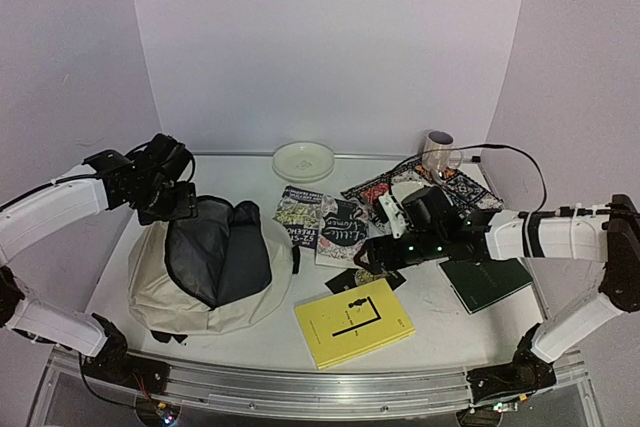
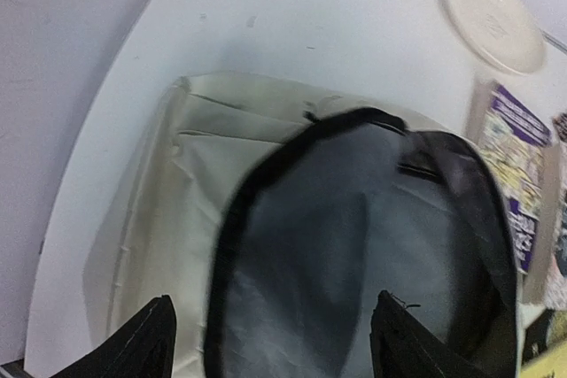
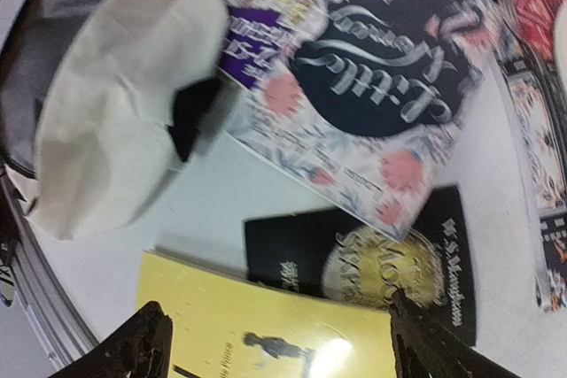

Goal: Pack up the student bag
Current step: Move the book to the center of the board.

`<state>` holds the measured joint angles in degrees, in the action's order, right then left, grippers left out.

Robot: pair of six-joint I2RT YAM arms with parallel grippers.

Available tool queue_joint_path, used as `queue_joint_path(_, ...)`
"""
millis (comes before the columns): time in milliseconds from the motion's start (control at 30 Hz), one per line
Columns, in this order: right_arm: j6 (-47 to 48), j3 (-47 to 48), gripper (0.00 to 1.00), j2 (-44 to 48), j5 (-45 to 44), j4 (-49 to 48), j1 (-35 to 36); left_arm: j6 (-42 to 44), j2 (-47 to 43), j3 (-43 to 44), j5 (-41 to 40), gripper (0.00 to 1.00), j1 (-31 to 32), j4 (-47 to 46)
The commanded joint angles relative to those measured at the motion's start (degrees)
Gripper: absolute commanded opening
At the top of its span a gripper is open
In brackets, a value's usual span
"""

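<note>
White walls are enclosing a pale surface (image 1: 440, 317). At the left of the top view we are hovering our left hand (image 2: 273, 343) over the student bag (image 1: 160, 282), with its fingers spread and gripping nothing. The bag is lying flat at lower left with its dark mouth gaping upward, ready for loading, we judge. Toward the centre, a floral book (image 1: 342, 227), a black book (image 1: 365, 277) and a yellow book (image 1: 353, 322) are lying within reach. Our right hand (image 3: 279, 343), likewise released and empty, is hanging above them, probably lining up a pick.

A lab booth: plain white walls (image 1: 330, 47) enclose the table (image 1: 450, 339)
</note>
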<state>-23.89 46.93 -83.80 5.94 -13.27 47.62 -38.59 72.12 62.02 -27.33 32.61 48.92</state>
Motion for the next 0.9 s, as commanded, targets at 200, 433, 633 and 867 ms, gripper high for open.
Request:
queue_joint_path(200,-3.0,-10.4,0.86,3.2,8.9,3.3,-7.7,-6.4,4.0,6.6,7.6,0.76,25.7,-2.0)
queue_joint_path(433,-4.3,-13.6,0.86,3.6,10.6,3.4,-10.3,-6.0,13.8,8.9,7.4,0.79,41.4,-7.5)
queue_joint_path(633,-4.9,-14.2,0.86,3.2,10.5,3.5,-10.8,-2.7,25.0,12.5,8.0,0.83,48.8,-11.4)
queue_joint_path(867,-5.3,-14.7,0.85,2.9,10.7,3.5,-10.8,1.9,37.1,17.0,8.8,0.88,51.4,-12.3)
